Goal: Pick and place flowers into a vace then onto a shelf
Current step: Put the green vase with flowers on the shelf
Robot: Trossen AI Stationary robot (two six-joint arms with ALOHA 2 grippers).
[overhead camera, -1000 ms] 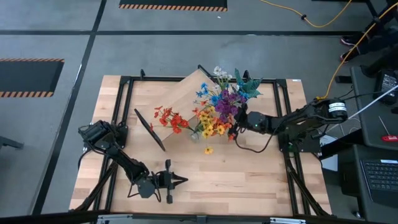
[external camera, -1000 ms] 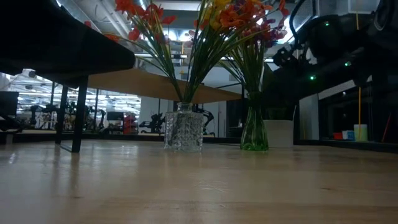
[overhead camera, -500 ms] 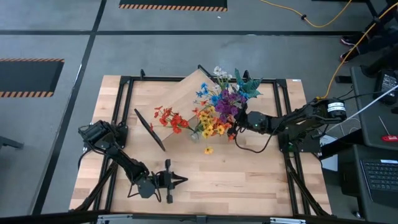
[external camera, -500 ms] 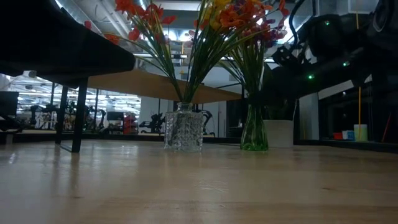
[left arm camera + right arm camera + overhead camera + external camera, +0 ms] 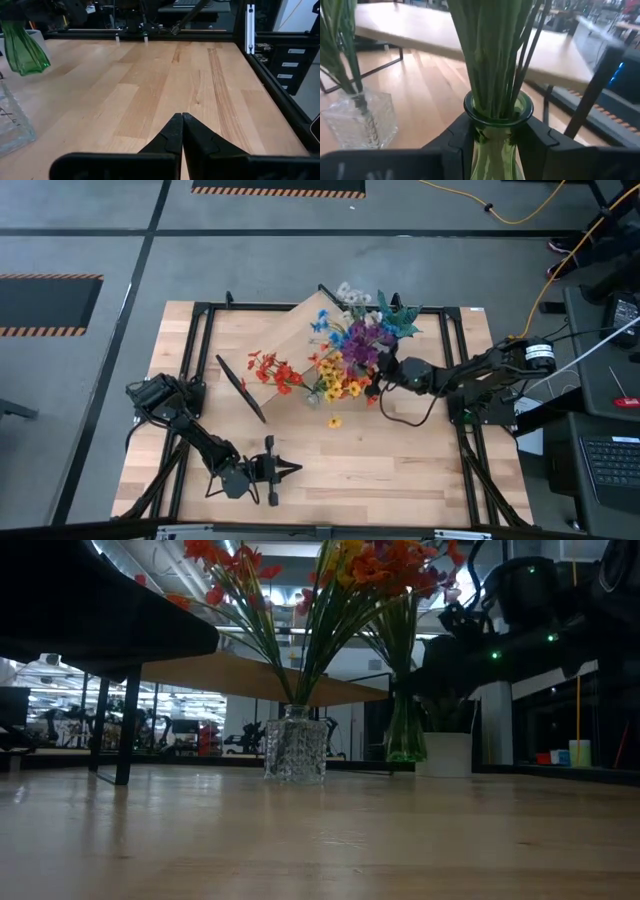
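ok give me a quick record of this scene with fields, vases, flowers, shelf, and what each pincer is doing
green glass vase: gripped at the neck by the right pincer, base lifted off the wood-plank table
stems in it: bunch of thin green flower stems, upright
clear faceted glass vase: standing on the table, holding red, orange and yellow flowers
light-wood shelf on black legs: behind both vases, no vase visible on it
left pincer: shut, holding nothing, at the table's near side
outlying yellow bloom: up on a stem above the table
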